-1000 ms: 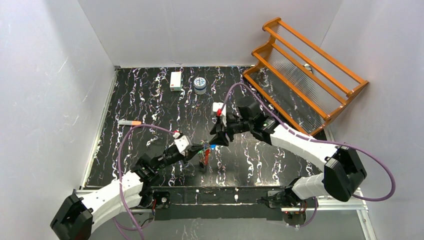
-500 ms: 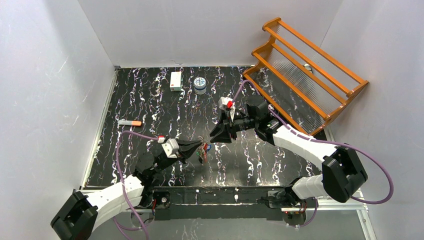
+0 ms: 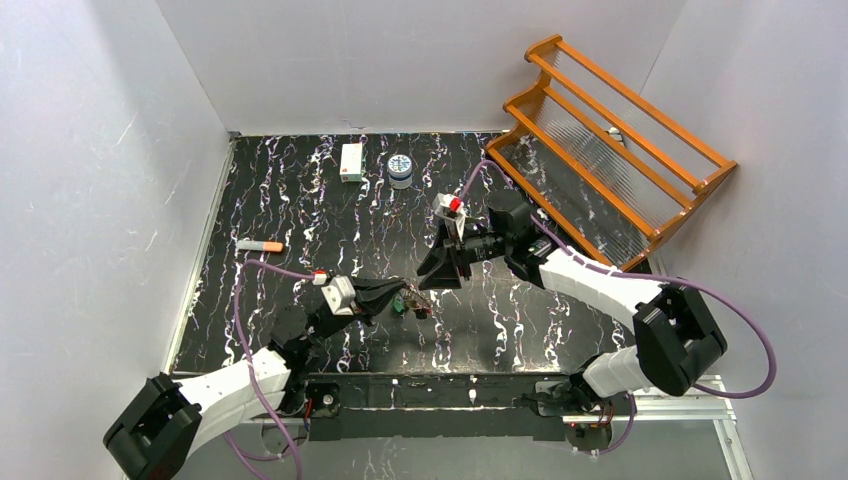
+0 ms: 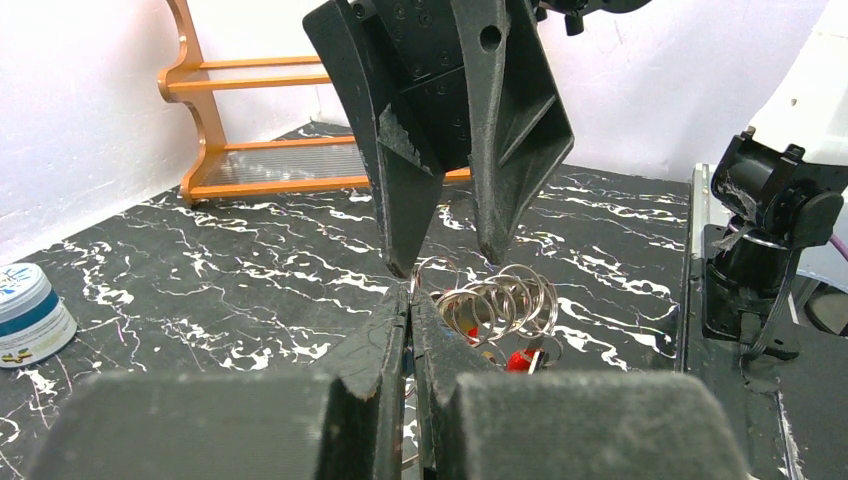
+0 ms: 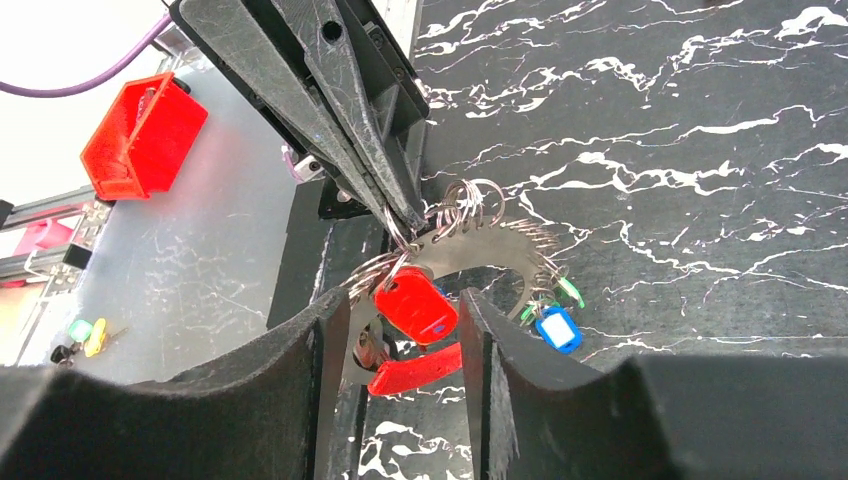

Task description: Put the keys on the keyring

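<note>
Keyring [image 5: 458, 212] and its keys [image 5: 555, 328] hang above the table [image 3: 300, 200], near its middle, clenched in my left gripper [image 4: 410, 297]. Over the last second the grippers drew slightly closer together. My right gripper [image 4: 445, 262] now hovers, jaws parted, astride the red key [image 5: 415, 305], so I judge threading unfinished.

1. We find no word, number or brand that we can read in any view.
2. The round tin [image 3: 400, 168], well beyond the right claw [image 3: 437, 279], bears a blue-and-white label; its print is too small for us.
</note>
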`<state>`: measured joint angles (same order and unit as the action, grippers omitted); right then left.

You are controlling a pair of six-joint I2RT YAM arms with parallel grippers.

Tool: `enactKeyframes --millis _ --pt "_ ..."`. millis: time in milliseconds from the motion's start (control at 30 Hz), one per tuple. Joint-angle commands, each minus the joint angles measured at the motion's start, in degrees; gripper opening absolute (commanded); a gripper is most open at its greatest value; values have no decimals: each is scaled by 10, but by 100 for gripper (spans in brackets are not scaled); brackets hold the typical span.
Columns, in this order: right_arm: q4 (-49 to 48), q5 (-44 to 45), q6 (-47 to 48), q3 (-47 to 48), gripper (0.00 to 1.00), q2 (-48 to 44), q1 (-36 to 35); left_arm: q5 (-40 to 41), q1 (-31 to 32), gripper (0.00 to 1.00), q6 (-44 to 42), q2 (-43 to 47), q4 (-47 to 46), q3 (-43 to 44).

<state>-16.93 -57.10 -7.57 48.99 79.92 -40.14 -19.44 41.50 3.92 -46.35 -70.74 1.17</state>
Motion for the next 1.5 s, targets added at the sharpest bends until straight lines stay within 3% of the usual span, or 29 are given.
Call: enactKeyframes --millis 0,200,300,633,833,1000,1467 --pt "-32 0 -23 17 55 7 0 0 1 0 2 -1 -42 2" --pt "-63 -12 -44 18 58 15 -3 0 2 0 2 -2 -42 3" --pt "-64 -10 -48 21 55 20 -4 -2 1 0 3 -2 -42 2" --pt "-37 -4 -44 34 34 39 -4 -3 1 0 4 1 -42 2" --pt "-27 -4 -41 36 13 42 -4 -4 1 0 4 -1 -42 1" --pt "-25 -7 -41 36 1 46 -4 -3 2 0 4 0 -42 1" --pt "-1 -9 -38 47 1 74 -4 -6 1 0 3 -1 -43 3"
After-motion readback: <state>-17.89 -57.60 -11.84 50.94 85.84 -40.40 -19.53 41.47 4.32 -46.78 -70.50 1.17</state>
